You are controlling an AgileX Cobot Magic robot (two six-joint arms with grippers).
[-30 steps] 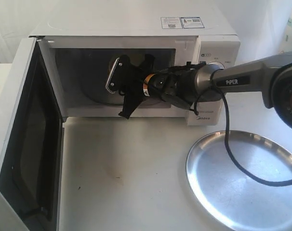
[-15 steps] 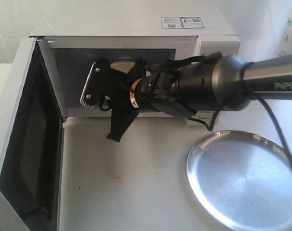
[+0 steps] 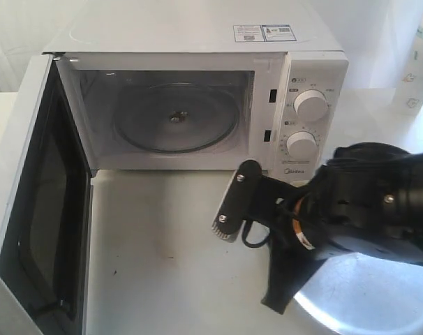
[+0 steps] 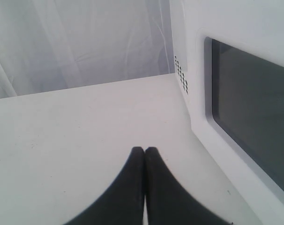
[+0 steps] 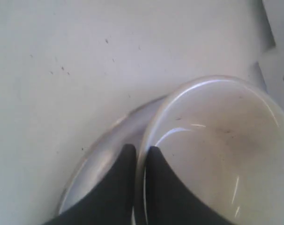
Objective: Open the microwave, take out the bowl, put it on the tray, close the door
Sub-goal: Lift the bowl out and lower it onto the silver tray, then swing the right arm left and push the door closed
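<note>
The white microwave (image 3: 197,42) stands with its door (image 3: 30,209) swung wide open; only the glass turntable (image 3: 175,118) lies inside. In the right wrist view my right gripper (image 5: 138,150) is shut on the rim of the cream bowl (image 5: 217,154), one finger inside and one outside. The bowl hangs over the silver tray (image 5: 104,154). In the exterior view the right arm (image 3: 365,202) covers most of the tray (image 3: 358,307) and hides the bowl. My left gripper (image 4: 145,150) is shut on nothing, high over the table beside the door's outer face (image 4: 198,93).
A white bottle (image 3: 417,63) stands at the back right beside the microwave. The open door juts out toward the front on the left. Bare white table (image 3: 162,251) lies between the door and the tray.
My right arm has pulled out of the microwave cavity with the bowl and swung right and toward the front, over the tray. The cavity now shows only the turntable.
</note>
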